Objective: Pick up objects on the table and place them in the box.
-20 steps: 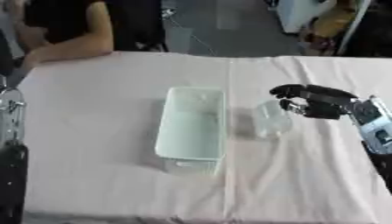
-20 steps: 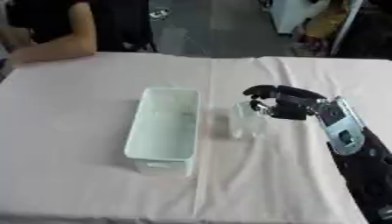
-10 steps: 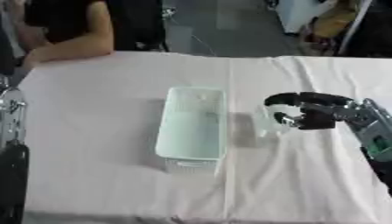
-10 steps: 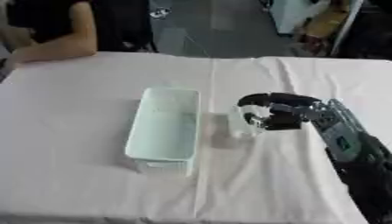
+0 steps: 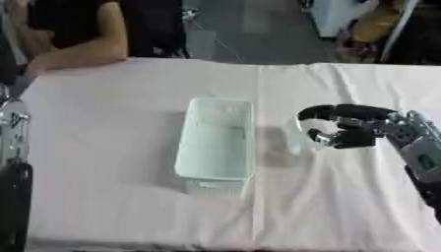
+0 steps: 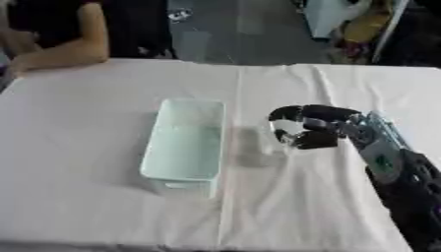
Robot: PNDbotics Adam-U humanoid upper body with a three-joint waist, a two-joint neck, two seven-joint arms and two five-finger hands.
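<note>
A pale green open box (image 5: 215, 145) stands in the middle of the white-clothed table (image 5: 103, 108), and I can make out nothing inside it. Just right of it stands a small clear container (image 6: 274, 138). My right hand (image 5: 349, 132) comes in from the right; its black fingers curl over the container's top and far side, and the thumb sits below. Part of my left arm or hand (image 5: 12, 147), silver and black, shows at the left edge of the left eye view, well away from the box.
A person's bare arm (image 5: 82, 51) rests on the table's far left corner. A seam in the cloth (image 6: 231, 197) runs toward the front edge. Floor and clutter lie beyond the far edge.
My right hand has moved left and nearer, onto the clear container, and its fingers have curled round it. The box has not moved.
</note>
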